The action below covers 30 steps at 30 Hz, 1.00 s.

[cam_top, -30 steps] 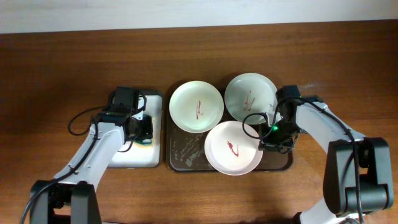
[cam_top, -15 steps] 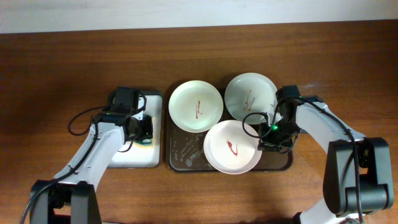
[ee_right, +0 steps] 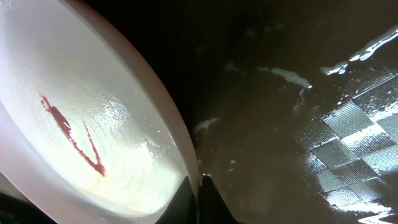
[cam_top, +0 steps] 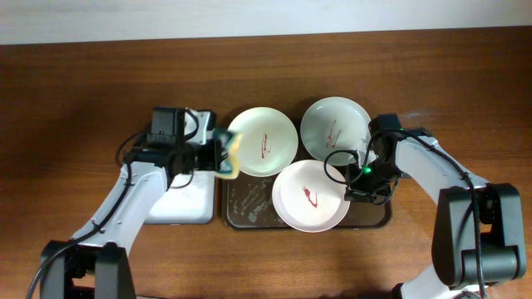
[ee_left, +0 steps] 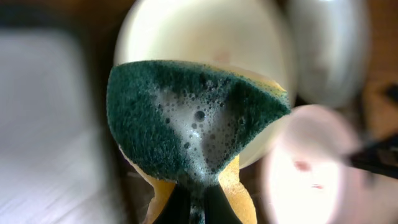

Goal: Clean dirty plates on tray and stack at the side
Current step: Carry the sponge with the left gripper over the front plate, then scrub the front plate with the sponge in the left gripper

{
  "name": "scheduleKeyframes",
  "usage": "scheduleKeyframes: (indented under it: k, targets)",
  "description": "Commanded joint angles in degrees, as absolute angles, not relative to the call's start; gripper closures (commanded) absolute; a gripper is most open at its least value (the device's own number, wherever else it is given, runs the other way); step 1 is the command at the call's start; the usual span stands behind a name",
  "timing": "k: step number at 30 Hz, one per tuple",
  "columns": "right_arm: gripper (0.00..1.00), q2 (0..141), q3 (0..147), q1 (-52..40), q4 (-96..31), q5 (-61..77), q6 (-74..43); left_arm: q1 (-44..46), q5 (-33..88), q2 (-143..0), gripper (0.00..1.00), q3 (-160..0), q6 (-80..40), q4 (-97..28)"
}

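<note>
From above, the left pincer carries a soapy sponge over the 9 o'clock edge of the dark tray, its fingers closed on the sponge, just short of the cream plate at the tray's 11 o'clock. A pale green plate sits at 1 o'clock and a white plate at 6 o'clock, all three marked with a thin red smear. A small white tray lies on the worktop beside the tray, at its 9 o'clock. The right pincer sits at the white plate's 3 o'clock rim. The left wrist camera shows the sponge's green scouring face frothy with foam and pinched from below, the cream plate blurred behind it at 12 o'clock. The right wrist camera shows its fingers drawn nearly together with the white plate's rim running down between them, apparently gripping it; the red smear is unwiped, and the tray floor at 3 o'clock is wet and foam-flecked. The scrubbing step looks about to begin, with no plate yet cleaned or stacked. The next move seems to call for lowering the sponge's foamy face onto a smear and rubbing while the plate is steadied; the cream plate is nearest, though the right arm braces the white one.
</note>
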<state>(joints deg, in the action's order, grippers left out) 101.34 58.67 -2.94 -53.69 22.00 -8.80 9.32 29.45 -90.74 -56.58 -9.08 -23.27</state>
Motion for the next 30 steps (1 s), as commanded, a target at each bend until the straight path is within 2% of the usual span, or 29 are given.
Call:
scheduleKeyframes:
  k: [1,6,15,26,30]
  targets:
    - [0.96,101.8,58.7,-3.1,-53.5,22.7,-9.1,14.7,35.3,-90.0,1.0,-58.0,-11.5,-20.3]
    - [0.96,101.8,58.7,-3.1,-53.5,22.7,-9.1,23.1,23.0,-90.3,1.0,-58.0,-22.7,-19.0]
    - [0.96,101.8,58.7,-3.1,-53.6,22.7,-9.1,36.2,12.5,-95.3,1.0,-58.0,-44.6,-15.3]
    - [0.96,101.8,58.7,-3.1,-53.5,22.7,-9.1,48.2,-5.1,-100.6,1.0,-58.0,-48.2,-9.4]
    - [0.96,101.8,58.7,-3.1,-53.5,22.7,-9.1,49.9,-7.2,-101.8,1.0,-58.0,-48.6,-8.1]
